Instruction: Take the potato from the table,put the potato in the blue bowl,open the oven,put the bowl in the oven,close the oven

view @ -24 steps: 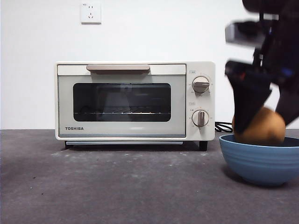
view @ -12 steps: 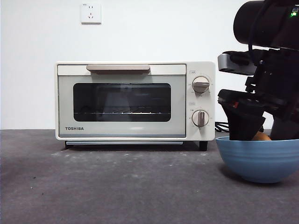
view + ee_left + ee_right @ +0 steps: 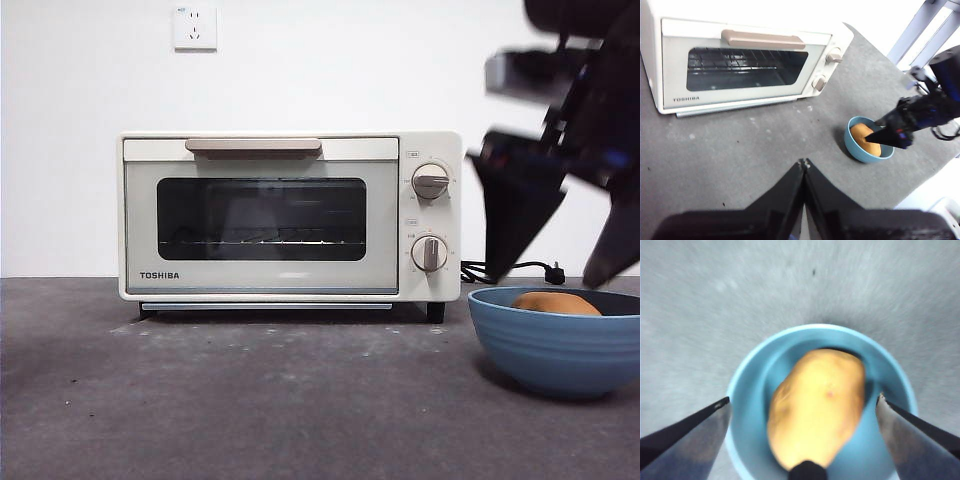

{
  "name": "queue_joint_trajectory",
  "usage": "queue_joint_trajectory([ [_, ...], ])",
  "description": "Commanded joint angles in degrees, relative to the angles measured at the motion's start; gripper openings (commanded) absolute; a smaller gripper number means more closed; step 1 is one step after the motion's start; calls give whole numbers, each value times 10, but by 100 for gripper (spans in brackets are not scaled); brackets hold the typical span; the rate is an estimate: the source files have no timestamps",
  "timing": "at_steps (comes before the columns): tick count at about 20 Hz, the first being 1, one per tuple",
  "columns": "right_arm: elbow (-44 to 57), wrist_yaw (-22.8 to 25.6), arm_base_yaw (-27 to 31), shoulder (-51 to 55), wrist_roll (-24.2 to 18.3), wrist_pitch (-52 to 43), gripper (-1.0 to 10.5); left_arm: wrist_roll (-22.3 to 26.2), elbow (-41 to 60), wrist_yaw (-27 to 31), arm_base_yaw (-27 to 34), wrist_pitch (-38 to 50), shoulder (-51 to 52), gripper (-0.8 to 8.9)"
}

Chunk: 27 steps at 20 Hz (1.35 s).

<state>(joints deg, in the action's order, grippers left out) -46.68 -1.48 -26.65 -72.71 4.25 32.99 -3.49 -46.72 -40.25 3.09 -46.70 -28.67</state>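
Hovering my right gripper, jaws spread, above the potato in the bowl; a careless sweep could tip it. Left gripper waits closed.

potato mostly hidden by blue bowl, right gripper blurred
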Motion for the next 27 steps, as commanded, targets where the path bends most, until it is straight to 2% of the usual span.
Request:
queue_joint_trajectory([
  [1, 3, -1, 0, 61, 4, 12, 477, -7, 0, -4, -8, 39, -26, -8],
  [8, 3, -1, 0, 222, 40, 61, 473, -59, -7, 3, -71, 256, -177, -8],
  [11, 3, -1, 0, 253, 47, 97, 473, -64, -34, 65, -112, 319, -264, -8],
  [14, 3, -1, 0, 265, 47, 122, 473, -44, -89, 115, -144, 345, -355, -8],
  [20, 3, -1, 0, 278, 54, 141, 473, 6, -193, 153, -179, 353, -509, -8],
  [27, 3, -1, 0, 286, 65, 142, 472, 26, -224, 183, -198, 381, -597, -8],
])
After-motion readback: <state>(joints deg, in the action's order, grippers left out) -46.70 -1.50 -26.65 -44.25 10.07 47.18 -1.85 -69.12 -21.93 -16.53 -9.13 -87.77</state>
